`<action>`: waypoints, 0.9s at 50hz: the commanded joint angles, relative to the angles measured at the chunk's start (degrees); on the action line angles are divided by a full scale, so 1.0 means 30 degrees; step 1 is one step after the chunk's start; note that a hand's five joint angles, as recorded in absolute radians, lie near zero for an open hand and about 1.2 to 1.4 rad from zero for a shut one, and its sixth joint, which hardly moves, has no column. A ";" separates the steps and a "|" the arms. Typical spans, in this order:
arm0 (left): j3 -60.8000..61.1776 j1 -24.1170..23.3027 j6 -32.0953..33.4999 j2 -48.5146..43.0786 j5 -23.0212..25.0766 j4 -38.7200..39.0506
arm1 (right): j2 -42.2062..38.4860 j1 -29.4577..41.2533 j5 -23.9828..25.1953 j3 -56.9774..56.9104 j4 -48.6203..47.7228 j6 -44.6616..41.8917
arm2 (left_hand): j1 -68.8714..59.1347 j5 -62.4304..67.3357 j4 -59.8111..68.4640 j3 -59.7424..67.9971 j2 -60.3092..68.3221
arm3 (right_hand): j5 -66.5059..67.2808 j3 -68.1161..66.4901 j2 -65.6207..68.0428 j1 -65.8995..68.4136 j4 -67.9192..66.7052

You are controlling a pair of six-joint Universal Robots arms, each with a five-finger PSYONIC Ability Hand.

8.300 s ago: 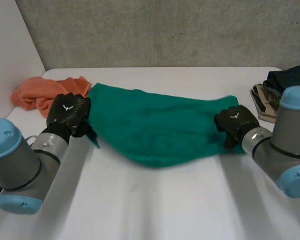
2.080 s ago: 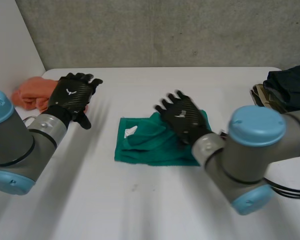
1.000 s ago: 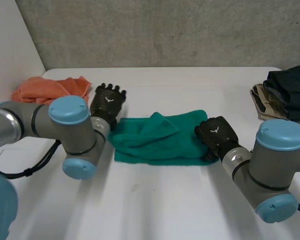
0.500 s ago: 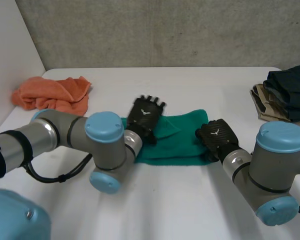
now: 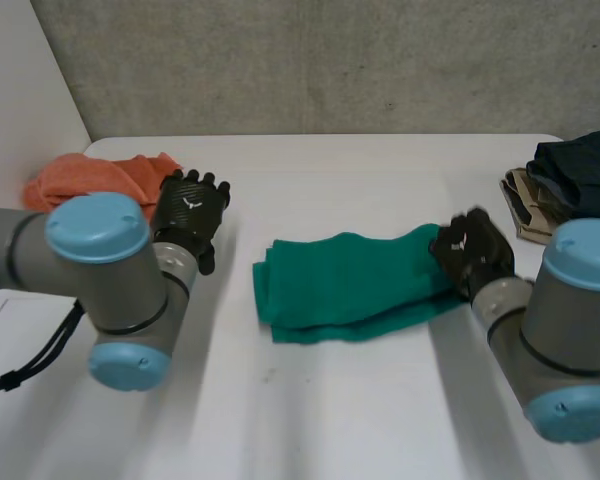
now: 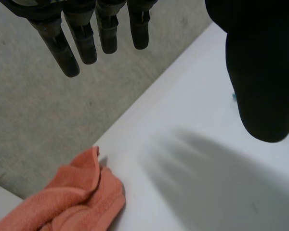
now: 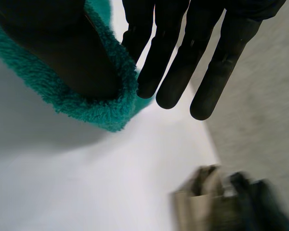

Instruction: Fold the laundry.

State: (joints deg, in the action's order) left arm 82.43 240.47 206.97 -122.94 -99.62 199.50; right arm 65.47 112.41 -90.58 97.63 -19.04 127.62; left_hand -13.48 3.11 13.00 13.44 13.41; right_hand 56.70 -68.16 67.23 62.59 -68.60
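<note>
Pinching the right end of the folded green towel [image 5: 345, 285] on the table [image 5: 330, 400] between thumb and fingers of my right hand [image 5: 472, 252], my left hand [image 5: 188, 207] splayed empty near the orange cloth [image 5: 90, 180]; seems soft and floppy, so I'd grip corners.

Out at ten o'clock on the white table [image 5: 360, 400] there's a crumpled orange cloth [image 5: 85, 185], bunched in soft folds near the far corner and close by the white side panel [image 5: 20, 110]. Swing over to three o'clock and we've got a stack of clothes at the table's edge: a dark navy garment [image 5: 580, 160] on top, a beige one [image 5: 525, 205] poking out underneath. All along twelve o'clock, a grey concrete wall [image 5: 330, 60] backs the table. Orange cloth and stack sit well apart, at opposite ends.
</note>
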 commanded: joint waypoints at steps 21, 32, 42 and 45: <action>0.1411 0.0380 -0.4562 0.2981 0.0952 0.0325 | -0.3255 0.6681 0.2771 -0.4477 -0.2620 0.3385 | 0.0639 -0.0517 -0.0481 -0.0627 -0.0618 | -1.8899 1.9388 -1.9078 -1.7529 1.9533; 0.0618 -0.0673 -0.7671 0.2982 0.3291 0.0033 | 0.0648 0.2904 0.2976 -0.4240 0.2269 1.6727 | 0.0246 -0.0124 -0.0088 -0.0234 -0.0225 | -1.8899 1.9388 -1.9078 -1.7529 1.9533; -0.0991 -0.1759 -0.7555 -0.0677 0.4147 -0.1487 | -0.3511 0.2081 0.3384 -0.8398 0.6548 1.6874 | -0.0090 0.0213 0.0249 0.0102 0.0111 | -1.8899 1.9388 -1.9078 -1.7529 1.9533; -0.2016 -0.1817 -0.7438 -0.1879 0.3328 -0.3449 | -0.4917 0.2051 0.4029 -0.9278 0.7280 1.6699 | -0.0090 0.0213 0.0249 0.0102 0.0111 | -1.8899 1.9388 -1.9078 -1.7529 1.9533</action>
State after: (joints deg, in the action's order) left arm 80.82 235.55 183.93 -121.94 -86.80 196.49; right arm 57.89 118.47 -80.96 75.15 -0.92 178.85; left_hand -13.48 3.01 12.84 13.44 13.21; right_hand 2.82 -12.15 12.17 12.88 -12.34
